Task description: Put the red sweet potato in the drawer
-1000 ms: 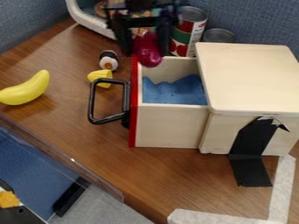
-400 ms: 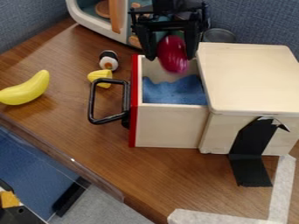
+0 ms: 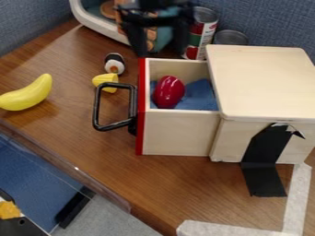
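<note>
- Leftmost, a yellow banana lies on the wooden surface.
- Next come a small yellow piece and a sushi piece just beyond it, near the drawer's black handle.
- The tool hangs near the far side of the drawer, open, its two fingers spread apart.
- The red sweet potato rests inside the pulled-out drawer, on blue material.
- Rightmost, black tape runs down the pale wooden box.
</note>
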Tool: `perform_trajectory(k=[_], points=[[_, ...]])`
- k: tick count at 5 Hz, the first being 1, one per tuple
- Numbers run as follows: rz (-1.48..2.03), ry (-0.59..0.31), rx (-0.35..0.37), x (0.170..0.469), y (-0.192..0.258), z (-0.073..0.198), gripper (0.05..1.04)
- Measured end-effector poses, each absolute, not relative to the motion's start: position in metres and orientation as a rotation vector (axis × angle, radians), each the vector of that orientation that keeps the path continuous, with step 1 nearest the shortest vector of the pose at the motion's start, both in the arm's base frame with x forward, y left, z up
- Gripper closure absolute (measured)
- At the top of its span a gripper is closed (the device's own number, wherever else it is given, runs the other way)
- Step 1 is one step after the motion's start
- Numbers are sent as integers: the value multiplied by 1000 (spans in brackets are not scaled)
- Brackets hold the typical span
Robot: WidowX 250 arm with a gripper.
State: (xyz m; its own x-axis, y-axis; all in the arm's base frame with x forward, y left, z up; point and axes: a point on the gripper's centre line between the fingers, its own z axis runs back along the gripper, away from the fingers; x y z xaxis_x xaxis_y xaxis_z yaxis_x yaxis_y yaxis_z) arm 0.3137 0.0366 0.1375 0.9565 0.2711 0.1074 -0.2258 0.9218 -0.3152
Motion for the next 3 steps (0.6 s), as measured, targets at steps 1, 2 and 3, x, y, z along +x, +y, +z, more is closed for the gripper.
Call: perform_trajectory(k=[1,2,3], points=[[228,-187,-296,302,70,146,82],[94,-231,-245,290,81,144,82],[-26,-171,-110,276,101,135,82]])
